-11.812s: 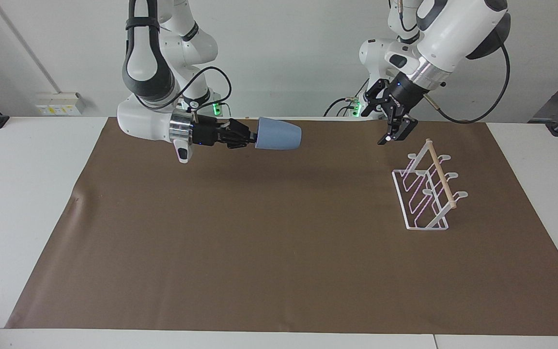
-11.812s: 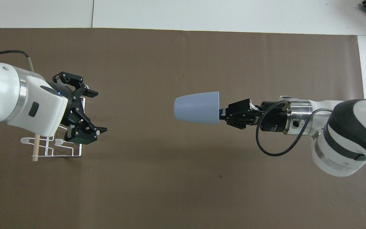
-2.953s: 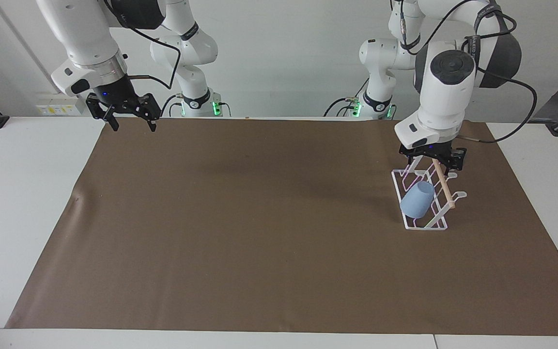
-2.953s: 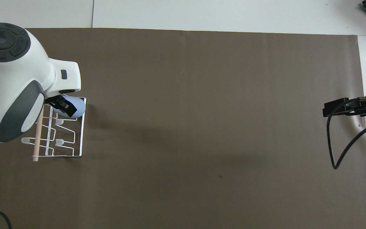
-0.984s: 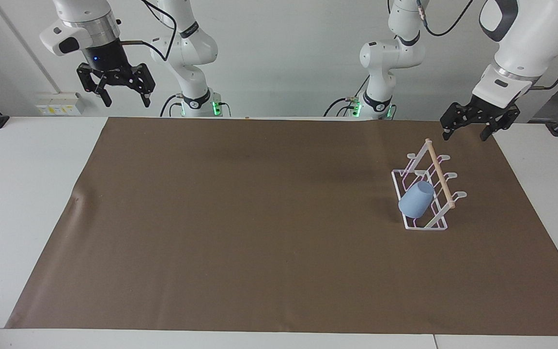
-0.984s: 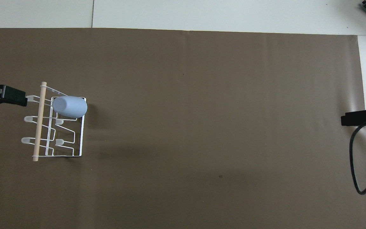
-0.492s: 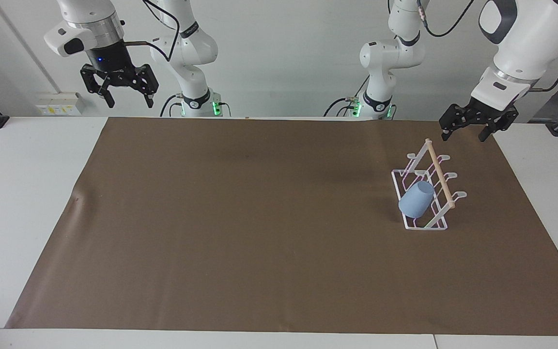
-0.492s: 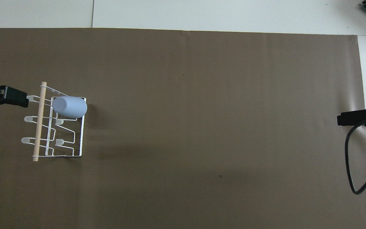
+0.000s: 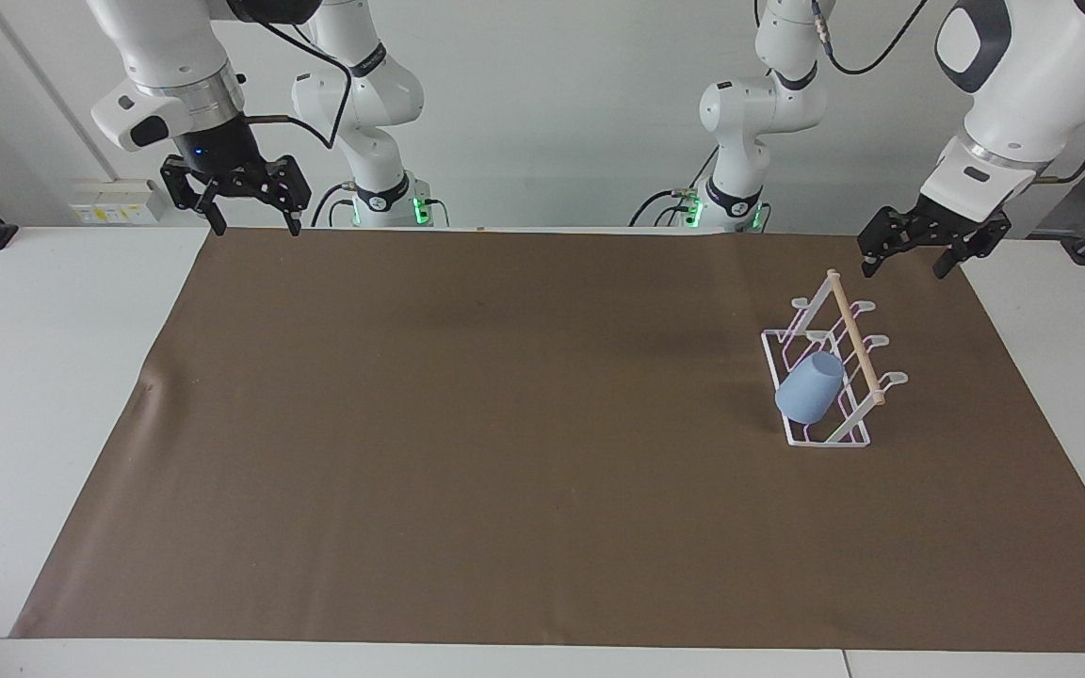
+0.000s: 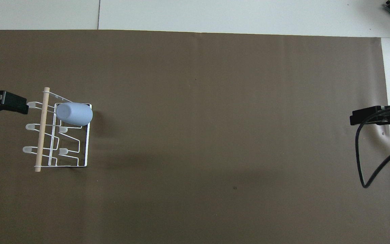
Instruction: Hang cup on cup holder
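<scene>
1. The cup (image 9: 809, 399) sits upside down on a slanted prong of the cup holder (image 9: 858, 435), at the prong row's end farthest from the robots, toward the left arm's end of the table — the hanging looks done.
2. The cup holder stands on the brown mat (image 9: 505, 452), its wooden dowel (image 9: 855, 336) above the cup.
3. The left gripper (image 9: 910, 256) hangs over the mat's edge close to the rack, fingers spread, holding nothing.
4. The right gripper (image 9: 247, 209) hangs over the mat's edge at its own end, also open and empty.
5. Risk — a low sweep by the left gripper could clip the dowel and shake the cup off.
</scene>
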